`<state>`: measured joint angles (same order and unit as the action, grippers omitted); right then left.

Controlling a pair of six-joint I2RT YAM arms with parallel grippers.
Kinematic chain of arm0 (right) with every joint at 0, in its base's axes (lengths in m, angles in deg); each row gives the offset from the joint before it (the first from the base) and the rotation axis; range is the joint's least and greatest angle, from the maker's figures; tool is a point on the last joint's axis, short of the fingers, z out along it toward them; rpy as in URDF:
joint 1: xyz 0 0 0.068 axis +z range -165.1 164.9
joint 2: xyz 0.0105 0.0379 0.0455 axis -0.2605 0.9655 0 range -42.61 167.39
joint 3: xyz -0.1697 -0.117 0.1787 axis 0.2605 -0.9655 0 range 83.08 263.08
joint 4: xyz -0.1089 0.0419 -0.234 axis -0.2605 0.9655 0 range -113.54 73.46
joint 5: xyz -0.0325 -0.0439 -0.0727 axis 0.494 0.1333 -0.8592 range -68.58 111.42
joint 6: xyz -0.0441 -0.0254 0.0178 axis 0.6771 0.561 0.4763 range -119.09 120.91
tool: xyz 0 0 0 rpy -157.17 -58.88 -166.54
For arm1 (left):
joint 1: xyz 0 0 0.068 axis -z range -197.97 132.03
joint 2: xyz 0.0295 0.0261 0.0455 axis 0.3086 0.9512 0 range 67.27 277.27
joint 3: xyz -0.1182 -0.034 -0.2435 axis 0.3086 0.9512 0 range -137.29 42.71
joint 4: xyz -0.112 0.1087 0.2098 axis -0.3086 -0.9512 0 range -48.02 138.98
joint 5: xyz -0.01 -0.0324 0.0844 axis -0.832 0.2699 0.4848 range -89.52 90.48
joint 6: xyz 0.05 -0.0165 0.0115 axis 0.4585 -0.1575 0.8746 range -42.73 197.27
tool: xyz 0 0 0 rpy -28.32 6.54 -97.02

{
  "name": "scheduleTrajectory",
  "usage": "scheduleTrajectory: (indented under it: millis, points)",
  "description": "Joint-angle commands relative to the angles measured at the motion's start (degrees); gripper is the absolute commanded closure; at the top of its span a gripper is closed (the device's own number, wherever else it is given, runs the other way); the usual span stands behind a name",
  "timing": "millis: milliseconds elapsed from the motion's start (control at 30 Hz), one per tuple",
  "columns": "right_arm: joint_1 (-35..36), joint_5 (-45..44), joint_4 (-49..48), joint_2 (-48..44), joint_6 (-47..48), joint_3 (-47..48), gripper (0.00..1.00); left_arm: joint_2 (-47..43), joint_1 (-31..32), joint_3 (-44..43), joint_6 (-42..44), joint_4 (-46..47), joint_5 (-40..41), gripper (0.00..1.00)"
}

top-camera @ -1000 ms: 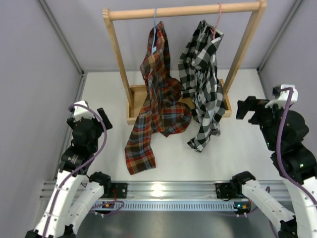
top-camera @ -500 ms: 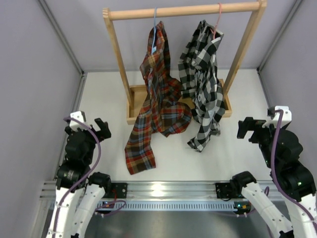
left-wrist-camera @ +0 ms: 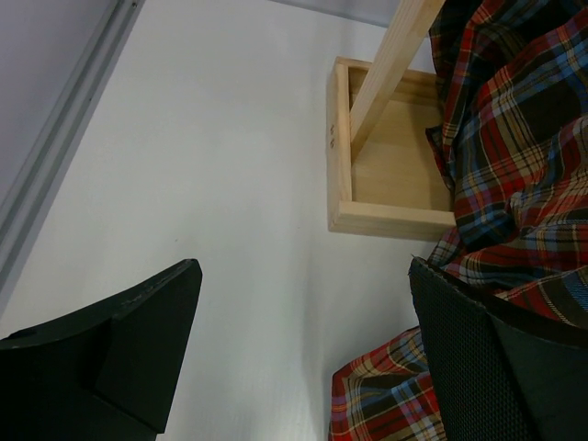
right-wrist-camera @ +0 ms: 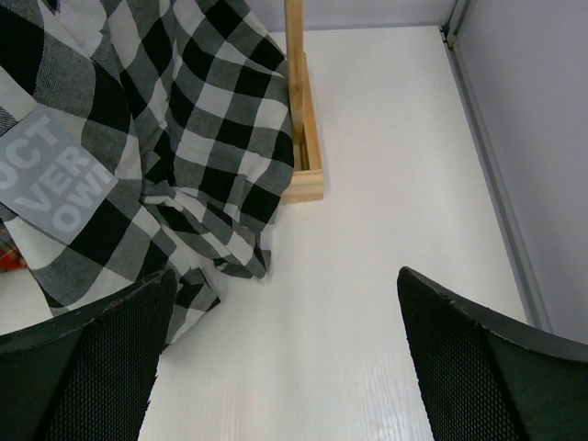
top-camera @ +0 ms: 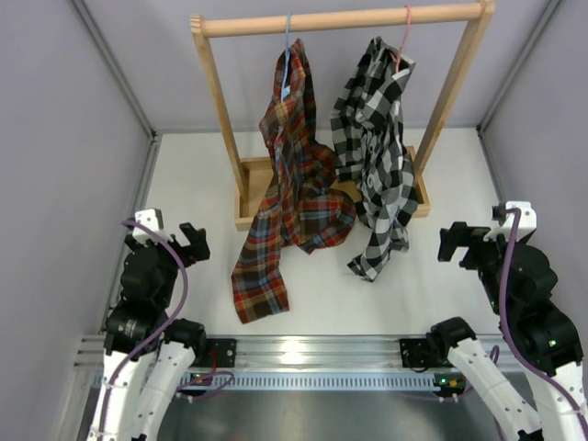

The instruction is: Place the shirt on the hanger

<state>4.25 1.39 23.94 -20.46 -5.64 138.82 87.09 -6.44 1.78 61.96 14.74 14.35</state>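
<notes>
the black-and-white check shirt (top-camera: 375, 156) hung bunched from the pink wire hanger (top-camera: 407, 28) at the right of the wooden rail (top-camera: 340, 18). its long axis ran downward and its tail rested on the white tabletop (top-camera: 193, 175). it lay ahead and to the left of the right gripper (right-wrist-camera: 287, 303), the nearer one, whose jaws stood wide and empty. the left gripper (left-wrist-camera: 303, 312), likewise wide and empty, faced the red tartan shirt (top-camera: 294, 175). both grippers sat well apart from the clothes, with grey walls (top-camera: 55, 138) close on either side.
</notes>
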Motion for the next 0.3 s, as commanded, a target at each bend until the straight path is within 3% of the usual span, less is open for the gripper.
scheduleTrajectory:
  millis: [0,267]
  points:
    - [-0.63,0.69,-1.16,-0.09,0.48,-0.11,0.01,-1.18,0.16,0.41,0.28,1.72,-0.77,0.02]
    - [-0.72,1.22,-1.17,0.00,0.57,-0.20,0.00,-1.53,0.16,0.50,0.28,1.72,-1.21,0.02]
